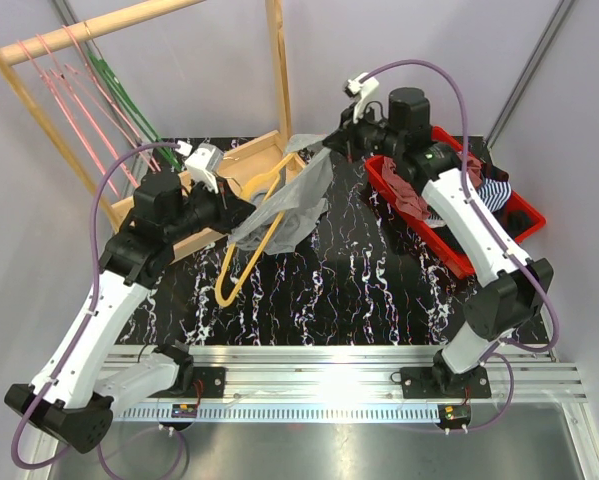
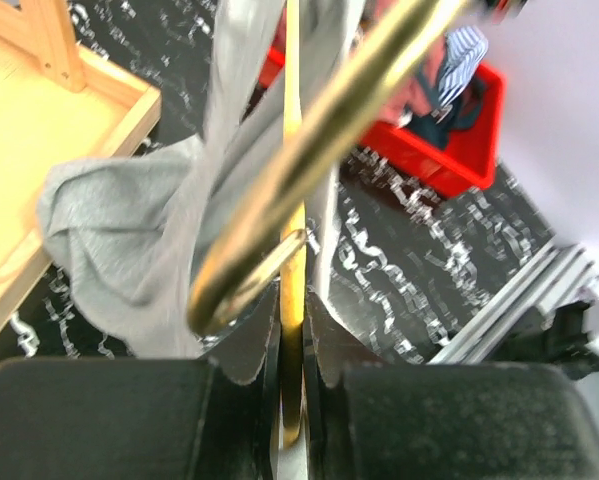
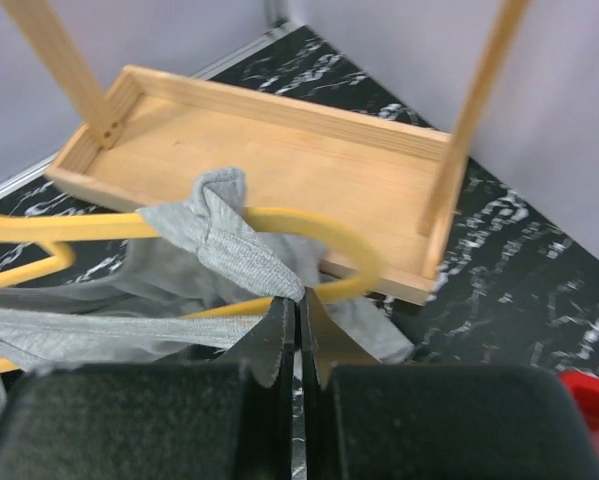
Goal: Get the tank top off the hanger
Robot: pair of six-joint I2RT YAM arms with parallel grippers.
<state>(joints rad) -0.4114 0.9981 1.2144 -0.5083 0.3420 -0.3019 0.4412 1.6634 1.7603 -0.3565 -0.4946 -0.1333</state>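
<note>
Blurred hanger (image 2: 309, 155) cut off at top edge; bin (image 2: 469, 170) contents indistinct.

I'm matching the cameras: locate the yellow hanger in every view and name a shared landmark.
Top external: hanger left of centre, partly under the tank top.
Left wrist: centre, slanting, clamped between the fingers.
Right wrist: left-centre, curving behind the tank top.
Shared landmark: the wooden tray.

Left arm (image 1: 79, 330) and right arm (image 1: 469, 220): white links, black joints and bases, a purple cable (image 1: 465, 110) looping along each; black, blocky fingers (image 3: 129, 420).
</note>
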